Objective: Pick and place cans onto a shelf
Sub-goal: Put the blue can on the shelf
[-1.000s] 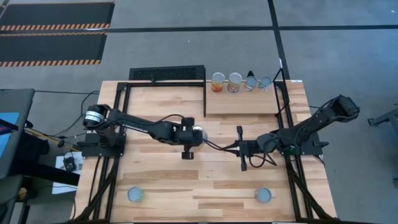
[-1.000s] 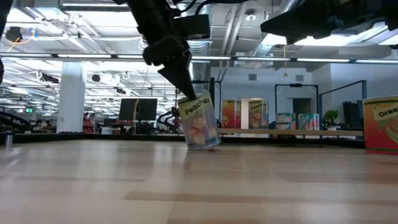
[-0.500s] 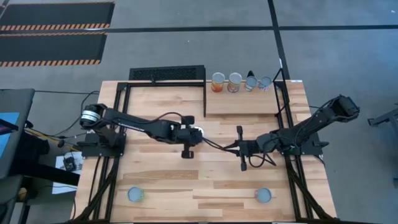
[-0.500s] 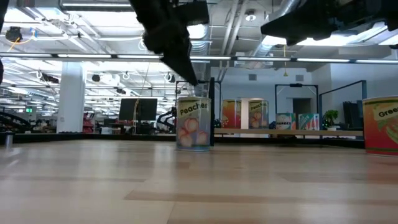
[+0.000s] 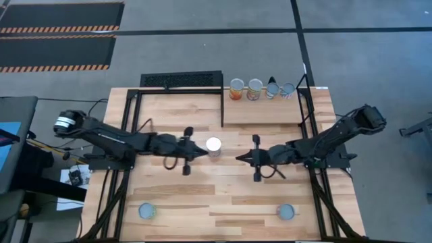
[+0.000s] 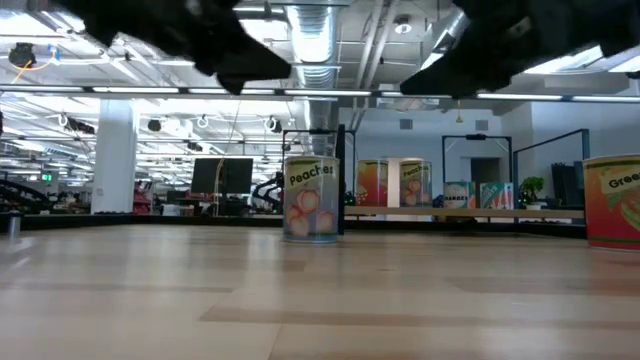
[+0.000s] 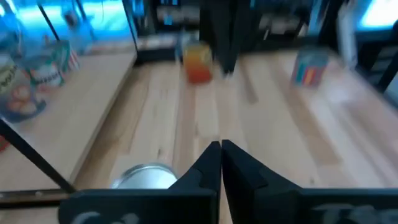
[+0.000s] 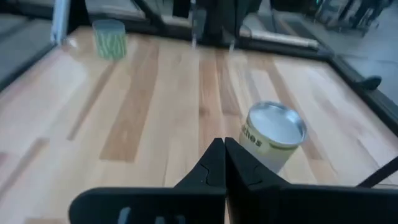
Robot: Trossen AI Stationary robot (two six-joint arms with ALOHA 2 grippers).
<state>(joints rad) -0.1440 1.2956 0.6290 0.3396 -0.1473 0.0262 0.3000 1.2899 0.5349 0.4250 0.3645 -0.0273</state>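
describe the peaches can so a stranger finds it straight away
Start at the wooden table and go to its middle, between the two pincers. The peaches can stands upright there alone, nothing touching it; the other cans sit on the shelf, near the front edge or under the right arm.

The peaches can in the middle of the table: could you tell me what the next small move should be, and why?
Probably the right gripper should open and ease toward the peaches can. The can stands upright and free, both grippers are shut, the left gripper sits beside it, and the shelf lies on the right arm's side.
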